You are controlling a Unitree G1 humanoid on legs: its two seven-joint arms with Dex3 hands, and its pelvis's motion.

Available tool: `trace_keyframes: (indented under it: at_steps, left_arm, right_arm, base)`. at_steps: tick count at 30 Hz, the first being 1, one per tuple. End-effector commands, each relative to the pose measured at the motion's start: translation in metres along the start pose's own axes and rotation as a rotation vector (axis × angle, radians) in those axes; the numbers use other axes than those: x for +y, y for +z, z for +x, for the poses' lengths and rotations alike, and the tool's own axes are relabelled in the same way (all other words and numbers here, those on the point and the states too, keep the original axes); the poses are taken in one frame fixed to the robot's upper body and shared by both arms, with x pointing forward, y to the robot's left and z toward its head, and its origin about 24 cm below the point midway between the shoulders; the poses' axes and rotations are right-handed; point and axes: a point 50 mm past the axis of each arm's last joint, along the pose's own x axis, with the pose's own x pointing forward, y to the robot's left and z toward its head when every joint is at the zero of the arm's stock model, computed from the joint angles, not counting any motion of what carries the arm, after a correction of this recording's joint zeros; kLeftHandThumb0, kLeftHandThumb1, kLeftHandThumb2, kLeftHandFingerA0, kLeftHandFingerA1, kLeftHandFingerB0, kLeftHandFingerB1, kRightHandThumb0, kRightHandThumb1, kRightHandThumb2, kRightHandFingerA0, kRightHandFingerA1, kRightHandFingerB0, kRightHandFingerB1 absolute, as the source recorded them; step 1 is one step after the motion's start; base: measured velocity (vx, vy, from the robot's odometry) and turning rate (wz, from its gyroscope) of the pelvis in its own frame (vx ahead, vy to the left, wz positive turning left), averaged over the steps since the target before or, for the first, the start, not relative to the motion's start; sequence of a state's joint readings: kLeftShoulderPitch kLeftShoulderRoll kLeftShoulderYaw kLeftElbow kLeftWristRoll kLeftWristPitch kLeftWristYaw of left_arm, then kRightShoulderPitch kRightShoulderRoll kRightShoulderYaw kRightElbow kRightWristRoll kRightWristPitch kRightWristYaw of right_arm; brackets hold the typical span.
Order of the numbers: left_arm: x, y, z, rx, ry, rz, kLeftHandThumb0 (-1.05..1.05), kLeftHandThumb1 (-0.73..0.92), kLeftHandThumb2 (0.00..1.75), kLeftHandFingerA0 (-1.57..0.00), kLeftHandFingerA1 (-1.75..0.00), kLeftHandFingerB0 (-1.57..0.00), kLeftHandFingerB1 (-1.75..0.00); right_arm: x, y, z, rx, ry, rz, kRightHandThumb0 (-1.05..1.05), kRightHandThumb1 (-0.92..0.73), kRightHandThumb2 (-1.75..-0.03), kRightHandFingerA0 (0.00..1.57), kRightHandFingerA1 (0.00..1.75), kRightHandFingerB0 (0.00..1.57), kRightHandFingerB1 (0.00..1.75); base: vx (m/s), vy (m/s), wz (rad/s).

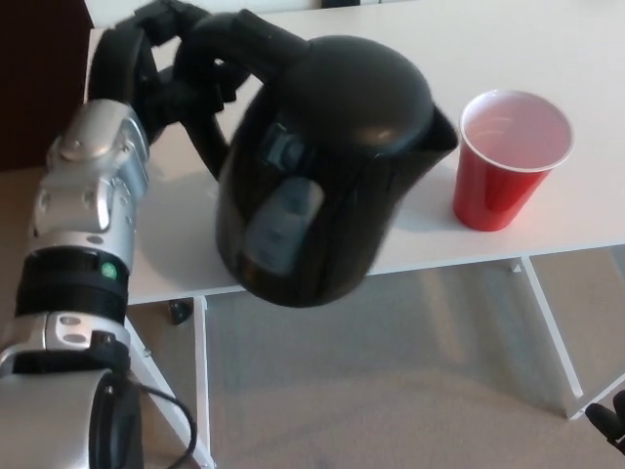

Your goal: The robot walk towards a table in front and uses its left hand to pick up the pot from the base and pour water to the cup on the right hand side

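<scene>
Setting: a white table (547,39) is filling the upper part of the head view, its white frame legs (200,381) standing on grey carpet (391,381) below; a dark panel is showing at the top left corner.

Pot: a black kettle (322,176) is hanging in the air over the table's near edge, tilting so that its base is swinging toward the camera and its spout (444,132) is pointing right toward the cup. A pale water-level window (278,220) is showing on its near side, slightly blurred.

Left hand: the black left hand (161,54) is wrapping its fingers around the kettle's handle (220,59) at the top left and carrying the whole weight of the pot. The silver forearm (83,215) is reaching up from the lower left corner, with a black band and a green dot near the wrist.

Cup: 1 red cup (510,156) is standing upright on the table to the right of the kettle, its pale interior open to the camera. The spout is sitting near the cup's rim but not touching it and not over the opening; no water is showing in the air between them.

Right hand: only a dark sliver of the right hand (610,425) is peeking in at the lower right corner, low beside the table leg; whether its fingers are apart or closed, the view is not telling.

Base: the kettle's base is not visible, hidden or out of frame behind the pot.
</scene>
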State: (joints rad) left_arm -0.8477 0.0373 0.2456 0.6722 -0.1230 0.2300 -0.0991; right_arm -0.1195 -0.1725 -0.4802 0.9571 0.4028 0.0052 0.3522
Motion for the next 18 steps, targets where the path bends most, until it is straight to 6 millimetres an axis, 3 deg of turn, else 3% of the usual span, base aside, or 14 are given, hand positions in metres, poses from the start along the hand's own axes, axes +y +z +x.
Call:
trace_keyframes:
  at_steps: [1, 7, 13, 17, 18]
  left_arm:
    - [-0.009, 0.038, 0.004, -0.079, -0.021, -0.099, -0.13, 0.66, 0.56, -0.77, -1.75, -0.58, -1.72]
    - [-0.021, 0.067, 0.005, -0.151, 0.015, -0.086, -0.1, 0.64, 0.56, -0.75, -1.75, -0.57, -1.71]
    - [-0.039, 0.1, 0.01, -0.241, 0.121, 0.108, -0.16, 0.63, 0.57, -0.72, -1.75, -0.52, -1.62]
    - [-0.048, 0.107, 0.011, -0.291, 0.164, 0.232, -0.17, 0.63, 0.55, -0.78, -1.75, -0.55, -1.74]
    - [-0.054, 0.109, 0.012, -0.326, 0.208, 0.368, -0.32, 0.59, 0.5, -0.75, -1.5, -0.62, -1.63]
  right_arm:
    - [-0.002, 0.008, 0.001, -0.012, 0.0, -0.018, -0.24, -0.49, -0.54, 0.65, 0.49, 0.56, 0.45]
    - [-0.001, 0.006, 0.001, -0.007, -0.004, -0.014, -0.23, -0.5, -0.54, 0.65, 0.49, 0.57, 0.45]
    - [0.0, 0.008, 0.002, -0.011, 0.012, -0.01, -0.22, -0.52, -0.55, 0.66, 0.5, 0.57, 0.45]
    - [0.003, 0.007, 0.003, -0.012, 0.006, -0.02, -0.24, -0.5, -0.54, 0.67, 0.49, 0.59, 0.45]
    - [0.004, 0.008, 0.004, -0.014, 0.01, -0.023, -0.24, -0.49, -0.54, 0.66, 0.49, 0.57, 0.44]
  base:
    - [0.0, 0.0, 0.0]
    - [0.0, 0.0, 0.0]
    - [0.0, 0.0, 0.0]
    - [0.0, 0.0, 0.0]
    - [0.0, 0.0, 0.0]
